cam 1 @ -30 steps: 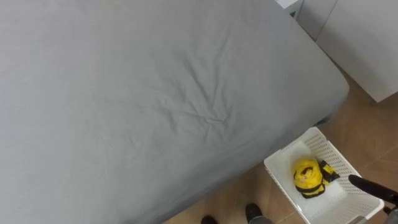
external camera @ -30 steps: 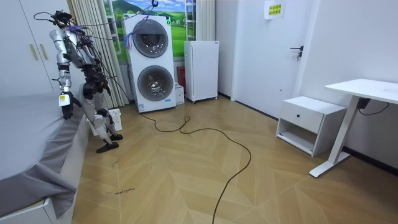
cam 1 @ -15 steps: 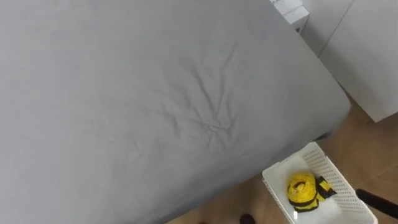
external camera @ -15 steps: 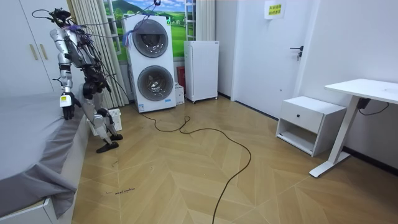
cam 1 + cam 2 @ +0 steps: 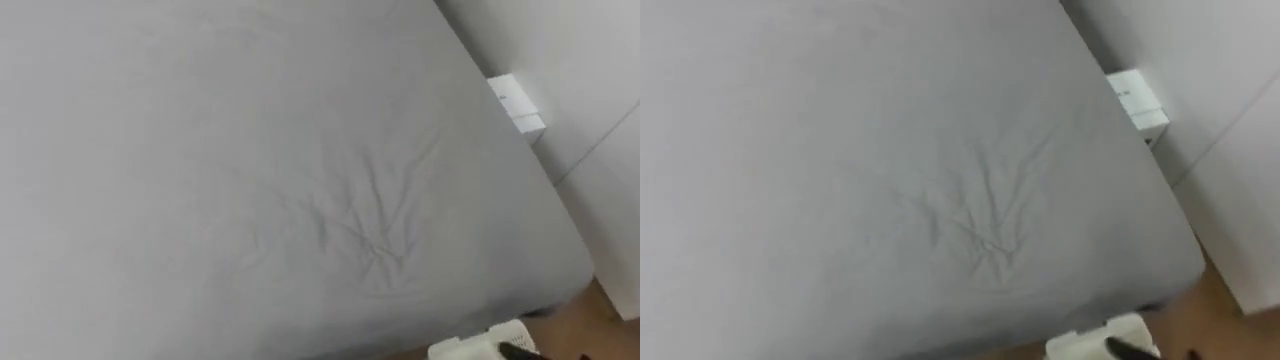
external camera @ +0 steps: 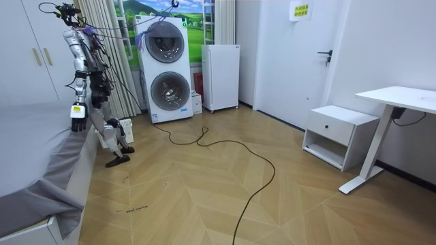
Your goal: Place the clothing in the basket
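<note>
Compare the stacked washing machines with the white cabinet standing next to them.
The washing machines rise clearly taller than the white cabinet, whose top ends below theirs. The washing machines show two round dark doors, one above the other, while the cabinet's front is plain and flat. The washing machines are also wider than the cabinet. Both are white, box-shaped, and stand side by side on the wooden floor.

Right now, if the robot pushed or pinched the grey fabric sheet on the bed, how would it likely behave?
The grey fabric sheet would probably bunch up rather than slide, since creases fan across it. It would likely lift limp, because its edge hangs in loose folds.
</note>
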Controlling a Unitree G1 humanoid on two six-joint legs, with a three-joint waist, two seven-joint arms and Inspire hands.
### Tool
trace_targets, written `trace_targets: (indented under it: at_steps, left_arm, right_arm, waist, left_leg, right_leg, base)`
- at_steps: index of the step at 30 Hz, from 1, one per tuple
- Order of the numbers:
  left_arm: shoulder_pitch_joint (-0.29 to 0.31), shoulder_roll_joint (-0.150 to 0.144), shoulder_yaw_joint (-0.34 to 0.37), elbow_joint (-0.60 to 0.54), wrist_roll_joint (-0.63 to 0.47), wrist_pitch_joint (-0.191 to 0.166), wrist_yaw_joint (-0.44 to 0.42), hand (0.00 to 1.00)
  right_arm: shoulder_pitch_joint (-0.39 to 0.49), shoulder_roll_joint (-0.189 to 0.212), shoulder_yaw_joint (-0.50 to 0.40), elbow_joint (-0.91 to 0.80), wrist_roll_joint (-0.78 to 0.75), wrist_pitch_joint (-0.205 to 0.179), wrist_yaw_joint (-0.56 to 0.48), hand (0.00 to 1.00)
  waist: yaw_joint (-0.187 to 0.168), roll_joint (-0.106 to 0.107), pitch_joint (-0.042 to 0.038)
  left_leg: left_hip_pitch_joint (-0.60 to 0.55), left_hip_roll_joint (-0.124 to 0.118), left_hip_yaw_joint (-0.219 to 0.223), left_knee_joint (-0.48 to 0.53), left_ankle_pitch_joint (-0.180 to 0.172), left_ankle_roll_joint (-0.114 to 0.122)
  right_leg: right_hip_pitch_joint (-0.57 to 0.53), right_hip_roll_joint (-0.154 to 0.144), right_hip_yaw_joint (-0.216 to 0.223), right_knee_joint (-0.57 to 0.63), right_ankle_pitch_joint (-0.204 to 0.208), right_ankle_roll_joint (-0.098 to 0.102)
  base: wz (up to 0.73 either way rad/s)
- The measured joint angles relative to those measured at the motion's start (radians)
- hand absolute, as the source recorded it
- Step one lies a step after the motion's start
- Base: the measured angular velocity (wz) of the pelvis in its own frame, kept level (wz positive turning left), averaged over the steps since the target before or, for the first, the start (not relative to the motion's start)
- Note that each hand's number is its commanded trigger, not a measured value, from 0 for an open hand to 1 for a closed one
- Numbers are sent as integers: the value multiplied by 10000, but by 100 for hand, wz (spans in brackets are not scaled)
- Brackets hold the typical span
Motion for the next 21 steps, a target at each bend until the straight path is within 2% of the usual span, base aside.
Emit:
trace_targets:
  at_steps: [3,4,6,9,12,14,15,21]
  left_arm:
    - [61,-222,383,-4,21,-64,174,0]
    - [58,-247,389,-15,76,-88,196,0]
    - [24,-316,410,-58,179,-156,224,0]
    - [21,-370,411,-90,184,-207,218,0]
    - [-1,-466,408,-140,367,-335,209,0]
    - [5,-572,376,-181,359,-359,206,0]
    - [5,-629,364,-177,359,-370,191,0]
    - [56,-735,327,-171,370,-402,119,0]
  right_arm:
    - [311,314,469,68,-177,4,357,0]
    - [358,363,596,69,-279,13,444,0]
    - [432,512,1017,75,-647,220,678,0]
    - [534,546,1264,282,-1192,321,985,0]
    - [534,544,1842,417,-1253,349,1181,0]
    - [501,584,2214,479,-1256,408,1260,0]
    - [465,639,2395,544,-1256,434,1278,0]
    - [356,810,2558,764,-1620,437,1363,0]
  waist:
    - [161,-198,33]
    - [173,-168,4]
    - [296,-272,43]
    - [355,-342,62]
    - [628,-369,63]
    - [682,-365,66]
    - [681,-373,115]
    - [774,-374,125]
  left_leg:
    - [370,-74,-124,-202,-2,-2]
    - [377,-86,-174,-211,-3,-3]
    - [370,-129,-314,-256,-3,-3]
    - [488,-218,-537,-257,-4,-1]
    - [508,-257,-604,-256,-5,2]
    - [525,-290,-736,-254,-3,5]
    - [615,-307,-816,-256,-6,9]
    - [706,-334,-1014,-208,-66,48]
  right_leg:
    - [362,-9,-24,-62,-43,36]
    - [393,-9,-47,-97,-46,38]
    - [491,-6,-140,-186,-52,50]
    - [733,-96,-537,-196,-54,86]
    - [830,-100,-574,-203,-68,107]
    - [890,-104,-689,-194,-75,120]
    - [1013,-112,-803,-194,-83,133]
    - [1182,-91,-804,-178,-115,179]
  base:
    - [18]
    - [21]
    - [16]
    - [27]
    - [8]
    - [17]
    - [20]
    - [9]
